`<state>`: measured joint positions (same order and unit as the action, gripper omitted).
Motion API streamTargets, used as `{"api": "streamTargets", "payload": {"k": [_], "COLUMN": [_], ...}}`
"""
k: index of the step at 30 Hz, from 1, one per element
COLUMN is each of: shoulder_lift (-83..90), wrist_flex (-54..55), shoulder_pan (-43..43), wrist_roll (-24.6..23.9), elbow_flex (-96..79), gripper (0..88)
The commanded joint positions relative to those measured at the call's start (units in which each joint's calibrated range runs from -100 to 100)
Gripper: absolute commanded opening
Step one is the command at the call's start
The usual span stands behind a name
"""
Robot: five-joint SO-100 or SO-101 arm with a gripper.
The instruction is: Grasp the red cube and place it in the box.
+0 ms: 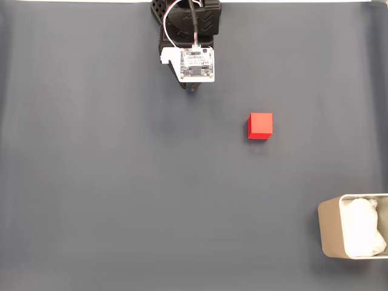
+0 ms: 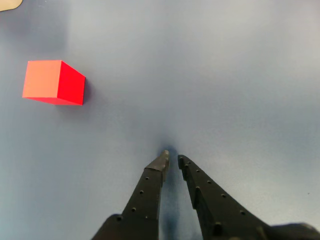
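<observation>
A dark slate-grey mat [image 1: 121, 182] covers nearly the whole work surface in the fixed view, smooth and matte, with faint vertical banding in its tone. Along the top edge a thin white strip [image 1: 73, 1] of the underlying surface shows. In the wrist view the same covering [image 2: 225, 75] reads bluer and paler, lit evenly from above, brightening toward the upper part with soft, diffuse shadows.
</observation>
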<state>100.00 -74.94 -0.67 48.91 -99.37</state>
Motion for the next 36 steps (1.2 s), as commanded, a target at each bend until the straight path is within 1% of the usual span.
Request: {"api": "streamTargets", "payload": {"k": [1, 36], "shoulder_lift": [0.00, 0.00], "wrist_flex": [-0.96, -0.96], "shoulder_pan": [0.24, 0.10], "wrist_roll": [0.20, 0.05], "elbow_flex": [-0.45, -0.45], "gripper": [2.8, 2.0]}}
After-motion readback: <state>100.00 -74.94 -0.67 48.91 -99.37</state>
